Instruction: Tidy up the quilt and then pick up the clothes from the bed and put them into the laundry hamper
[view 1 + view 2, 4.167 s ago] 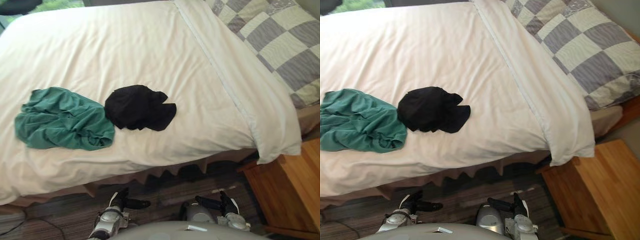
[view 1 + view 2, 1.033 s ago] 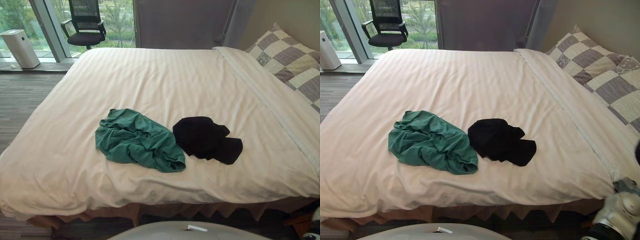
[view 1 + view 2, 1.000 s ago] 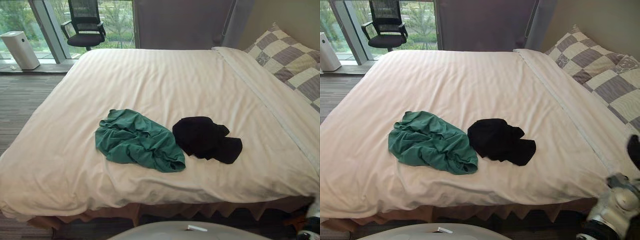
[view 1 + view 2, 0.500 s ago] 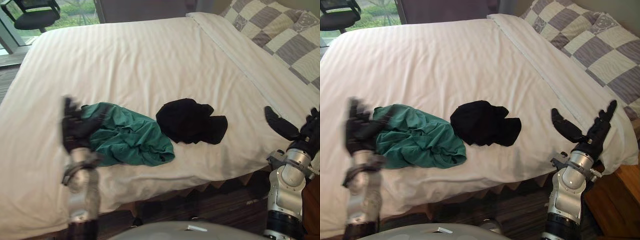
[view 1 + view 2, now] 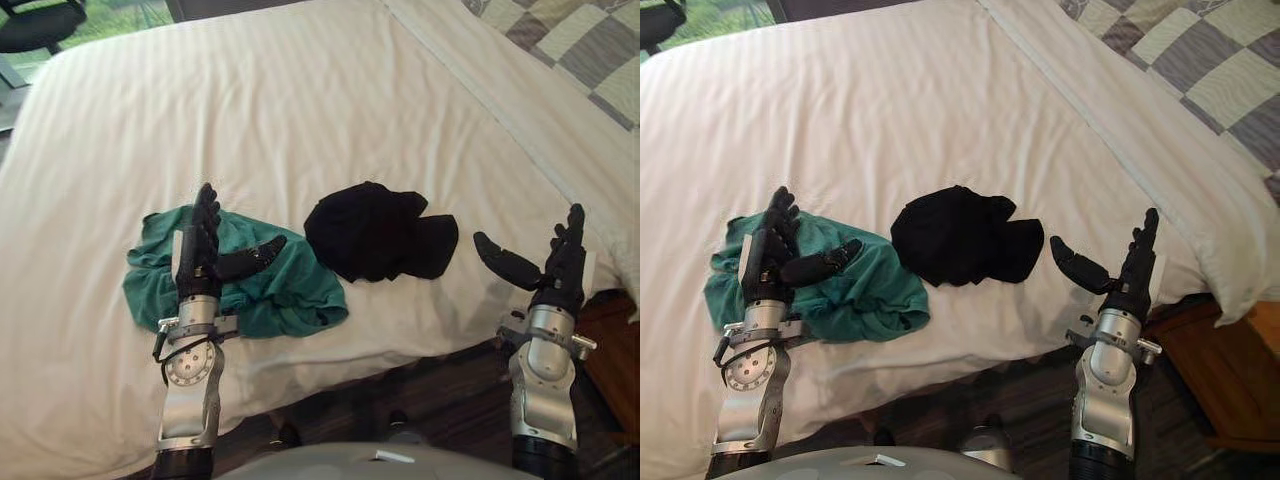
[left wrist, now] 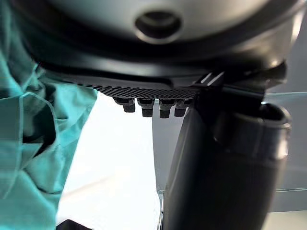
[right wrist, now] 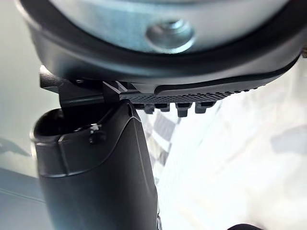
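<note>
The left hand (image 5: 196,262), spread and empty, hovers over the green garment (image 5: 290,295), probably to grasp it. The black garment (image 5: 375,232) lies just right of it on the flat quilt (image 5: 300,100). The right hand (image 5: 560,275) is likewise open and empty.

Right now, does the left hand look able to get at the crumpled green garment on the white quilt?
Probably yes. The left hand is open and held up just over the crumpled green garment, which lies exposed on the white quilt near the bed's front edge; nothing sits between them.
</note>
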{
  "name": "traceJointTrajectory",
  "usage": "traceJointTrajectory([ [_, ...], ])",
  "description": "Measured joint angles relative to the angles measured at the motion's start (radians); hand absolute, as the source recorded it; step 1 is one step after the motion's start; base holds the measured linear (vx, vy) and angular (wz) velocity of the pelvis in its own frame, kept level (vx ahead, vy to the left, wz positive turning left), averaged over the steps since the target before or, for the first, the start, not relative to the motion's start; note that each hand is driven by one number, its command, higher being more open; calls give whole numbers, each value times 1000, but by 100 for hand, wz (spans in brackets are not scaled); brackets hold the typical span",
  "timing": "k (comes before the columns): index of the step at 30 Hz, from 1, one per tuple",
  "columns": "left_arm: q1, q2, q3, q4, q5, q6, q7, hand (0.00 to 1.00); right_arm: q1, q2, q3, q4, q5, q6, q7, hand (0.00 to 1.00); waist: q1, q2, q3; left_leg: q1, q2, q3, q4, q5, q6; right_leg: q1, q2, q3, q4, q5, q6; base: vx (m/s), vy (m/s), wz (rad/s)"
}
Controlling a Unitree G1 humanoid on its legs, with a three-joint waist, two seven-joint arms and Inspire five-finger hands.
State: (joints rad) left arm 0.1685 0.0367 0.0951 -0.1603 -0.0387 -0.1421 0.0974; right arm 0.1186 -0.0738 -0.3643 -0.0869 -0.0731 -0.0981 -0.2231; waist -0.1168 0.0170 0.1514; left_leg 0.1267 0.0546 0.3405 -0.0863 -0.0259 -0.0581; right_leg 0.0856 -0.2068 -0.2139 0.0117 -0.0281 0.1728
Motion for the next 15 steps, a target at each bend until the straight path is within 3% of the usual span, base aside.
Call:
traceJointTrajectory([
  [15,80,-50,101,67,132,41,46,100,74,46,78,-10,-1,0,21,100,29,1,0,-1,2,6,0,-15,-1,1,-1,-6,3,1,2,10,-46,1],
])
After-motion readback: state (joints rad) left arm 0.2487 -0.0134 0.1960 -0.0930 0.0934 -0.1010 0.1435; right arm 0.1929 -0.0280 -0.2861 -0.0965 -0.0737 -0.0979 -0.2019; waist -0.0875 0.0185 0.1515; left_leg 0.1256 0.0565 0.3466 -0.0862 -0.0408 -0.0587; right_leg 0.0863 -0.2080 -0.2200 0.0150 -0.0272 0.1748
